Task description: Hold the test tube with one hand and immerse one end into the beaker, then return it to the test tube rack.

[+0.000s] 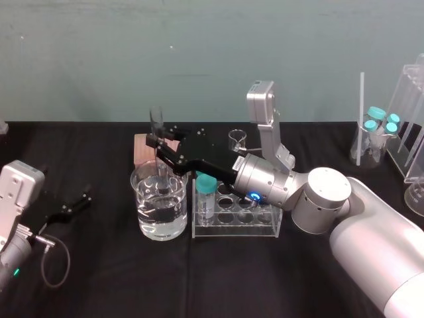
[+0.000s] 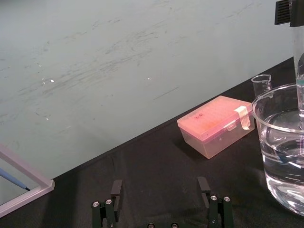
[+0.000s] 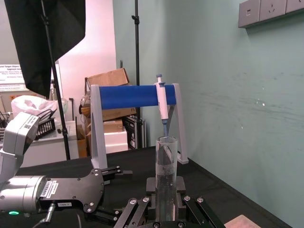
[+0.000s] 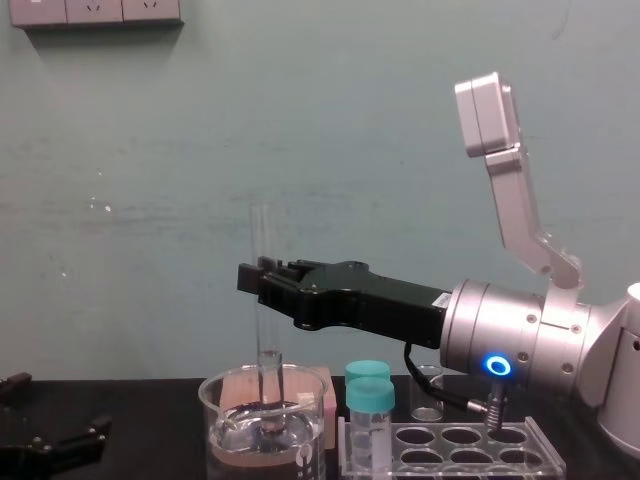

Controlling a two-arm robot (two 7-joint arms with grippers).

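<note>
A black-clothed counter (image 1: pixel 99 291) runs before a teal wall. On it the beaker (image 1: pixel 140 199), part full of clear liquid, stands just beside the test tube rack (image 1: pixel 265 228), which is on its right as the robot sees it. The right pincer (image 1: pixel 158 142) reaches in over the rack and is closed narrow on the test tube (image 4: pixel 264 290), gripping above its middle. The tube stands upright, its rounded lower end inside the beaker and apparently under the liquid. The rack therefore lies right of and below the held tube, with the right arm the nearer. I judge the return needs a straight lift clear of the rim, then a sideways carry to an empty hole. A teal-capped vial (image 1: pixel 207 195) stands in the rack's end nearest the beaker. The left pincer (image 1: pixel 73 205) lies idle well to the left, spread wide and holding nothing.
</note>
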